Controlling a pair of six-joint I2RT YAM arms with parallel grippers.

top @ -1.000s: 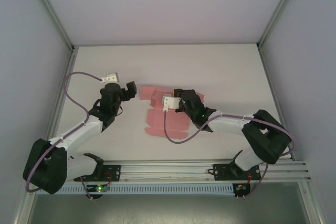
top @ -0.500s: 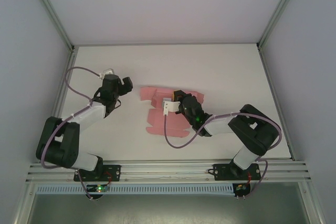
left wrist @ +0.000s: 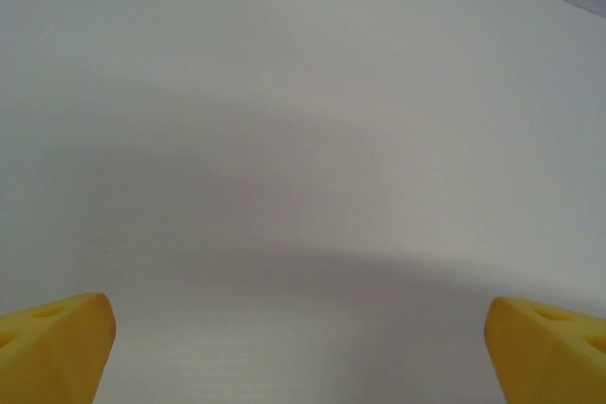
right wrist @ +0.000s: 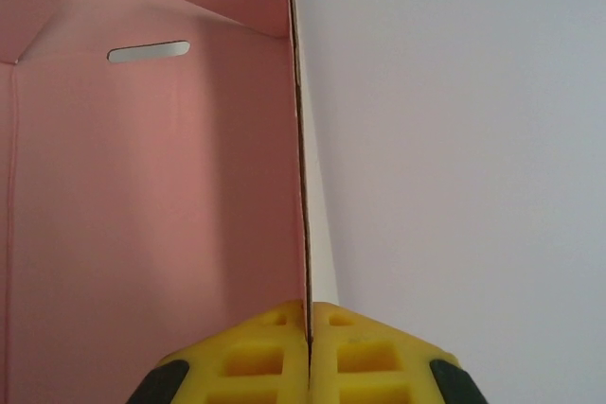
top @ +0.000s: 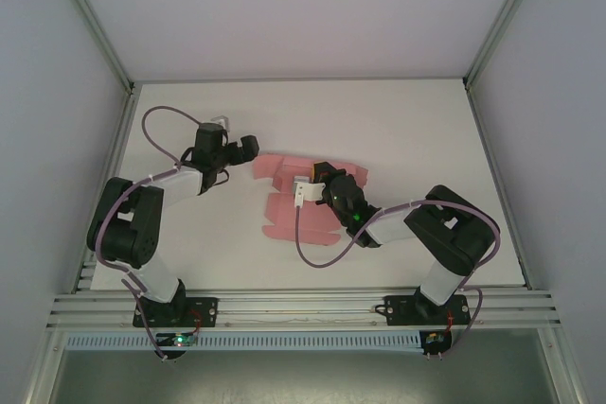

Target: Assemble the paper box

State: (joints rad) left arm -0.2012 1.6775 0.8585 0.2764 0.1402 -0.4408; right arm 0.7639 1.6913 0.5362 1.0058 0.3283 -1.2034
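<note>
While right pincer (right wrist: pixel 309 324) clamps paper box (right wrist: pixel 151 186) panel edge | left pincer (top: pixel 248 148) wide, apart, left of it

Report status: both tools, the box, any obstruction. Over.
Left tool open, off the box. Right tool shut on a box panel's edge. Box unassembled on the table. No obstruction seen.

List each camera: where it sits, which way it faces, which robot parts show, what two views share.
Top external: above and behind the bases, looking down on the table; both arms, left gripper, right gripper.
Left wrist: on the left arm, facing bare table; its yellow fingertips spread wide.
Right wrist: on the right arm, looking along the paper box; its yellow fingertips pinch its raised edge.
Shared: top and right wrist both show the paper box and right gripper.
</note>
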